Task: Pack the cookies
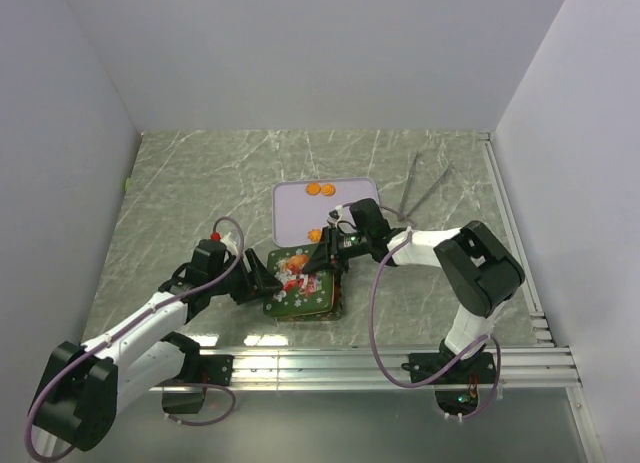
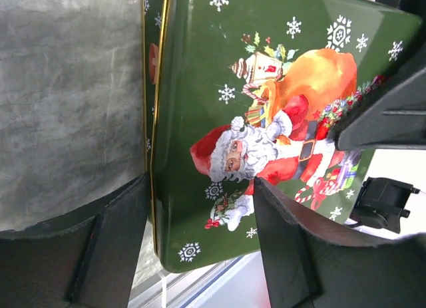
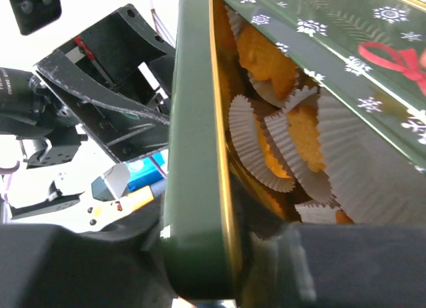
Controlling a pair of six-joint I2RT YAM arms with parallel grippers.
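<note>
Mostly packed already: orange cookies nestled in white frilled paper cups inside a green Christmas tin, glimpsed in the right wrist view through a gap at the edge of the lid (Santa with a bulging orange sack painted on top). Three more cookies loose on a white tray just behind the tin: two side by side near the far edge, one at the near edge, close to the right arm's fingers. Tin near the middle of a grey-green marbled table, between the two arms. At the tin's left side, the left gripper, jaws spread wide with the lid's edge in the gap; contact hard to judge. At the tin's far right corner, the right gripper, blurred dark fingers either side of a green, gold-trimmed rim; impossible to tell whether clamped on it or let go. Metal tongs lying well apart, at the far right of the table.
</note>
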